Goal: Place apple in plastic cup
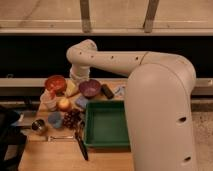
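The apple [64, 104], yellow with a red-orange blush, sits on the wooden table at the left, among the dishes. The small blue-grey plastic cup [55, 119] stands upright just in front of it and to its left, beside a dark bunch of grapes [73, 119]. My gripper [76, 79] is at the end of the white arm, at the back of the table between the red bowl and the purple bowl. It is behind the apple, to its right and apart from it.
A red bowl [55, 83], a purple bowl [90, 88], a whitish-pink cup [48, 100], a metal cup [38, 126] and a yellow item [71, 89] crowd the left. A green tray [107, 125] lies at centre. A dark utensil [81, 145] lies in front. My arm fills the right.
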